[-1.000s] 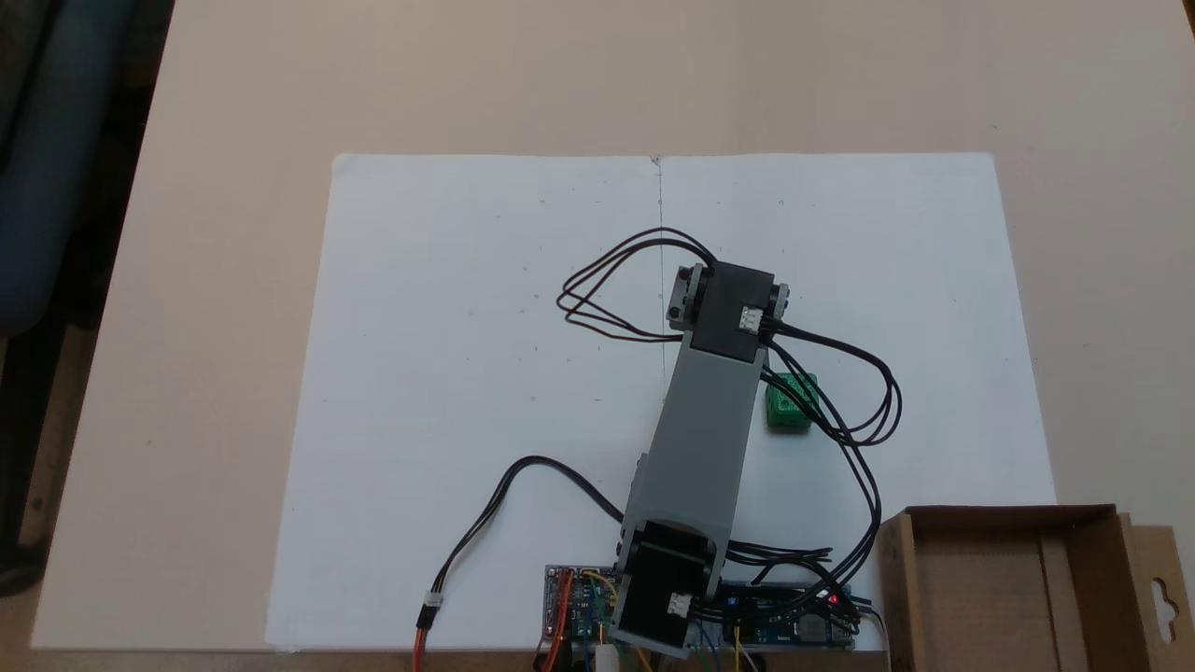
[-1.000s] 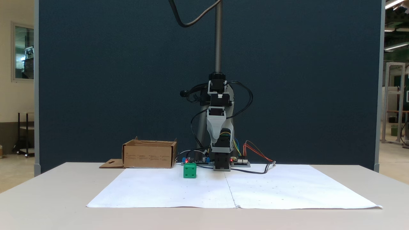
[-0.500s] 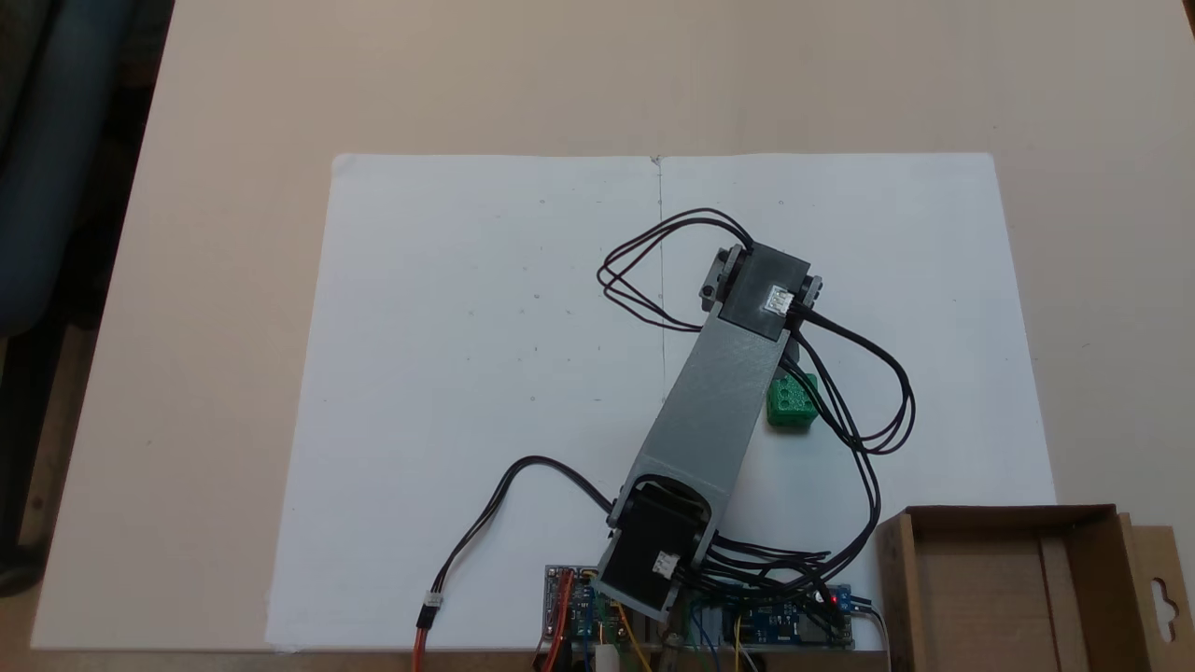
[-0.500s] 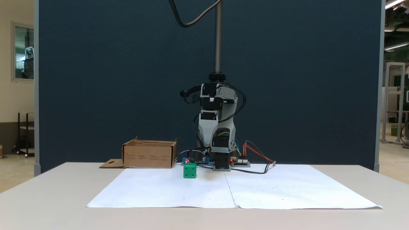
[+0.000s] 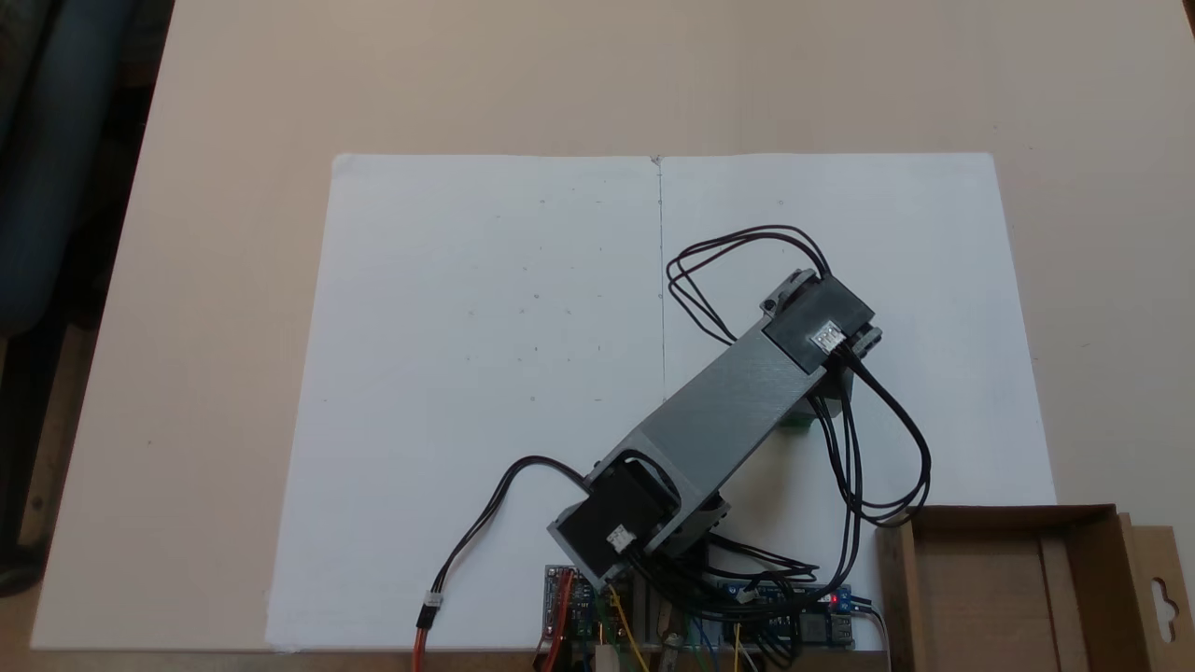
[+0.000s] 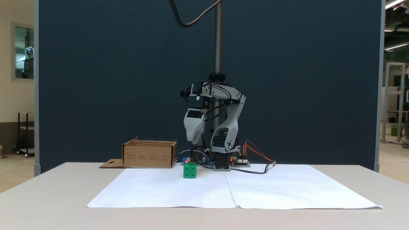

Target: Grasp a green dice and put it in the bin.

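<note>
The green dice (image 6: 189,170) sits on the white paper, with four pips on the face toward the front fixed view. In a fixed view from above, the arm covers all but a green sliver of the dice (image 5: 795,422). My gripper (image 6: 194,141) hangs tip-down roughly a dice's height above it, slightly to its right, touching nothing. Its jaws lie one behind the other, so their state is unclear. The bin (image 6: 148,157), a brown cardboard box, stands to the dice's left at the table's back. From above the bin (image 5: 1008,511) is at the bottom right and looks empty.
White paper (image 5: 485,373) covers the table's middle. Circuit boards (image 5: 775,625) and looping black cables (image 5: 896,448) crowd the arm's base next to the bin. The bin's flap (image 5: 1162,597) with a hanger hole lies flat on its outer side.
The arm has swung from the paper's middle toward the bin side, and the gripper now hangs over the dice. The dice and bin have not moved.
</note>
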Motion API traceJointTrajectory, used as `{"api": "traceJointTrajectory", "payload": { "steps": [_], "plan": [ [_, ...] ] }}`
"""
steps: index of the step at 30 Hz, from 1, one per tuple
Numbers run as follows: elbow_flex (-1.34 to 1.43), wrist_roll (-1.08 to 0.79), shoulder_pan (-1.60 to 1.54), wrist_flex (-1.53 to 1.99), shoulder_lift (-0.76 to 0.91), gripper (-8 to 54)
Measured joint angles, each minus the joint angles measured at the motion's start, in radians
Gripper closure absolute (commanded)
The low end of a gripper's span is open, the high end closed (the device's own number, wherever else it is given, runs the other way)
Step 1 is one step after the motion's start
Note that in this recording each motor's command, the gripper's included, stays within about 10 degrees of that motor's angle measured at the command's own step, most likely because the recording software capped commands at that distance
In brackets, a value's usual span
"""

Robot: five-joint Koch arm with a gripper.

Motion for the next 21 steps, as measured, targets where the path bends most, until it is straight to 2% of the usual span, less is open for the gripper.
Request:
{"api": "traceJointTrajectory", "payload": {
  "steps": [10,21],
  "plan": [
    [0.000,-0.149,0.109,0.114,0.000,0.1],
    [-0.002,-0.158,0.064,0.124,-0.044,-0.4]
  ]
}}
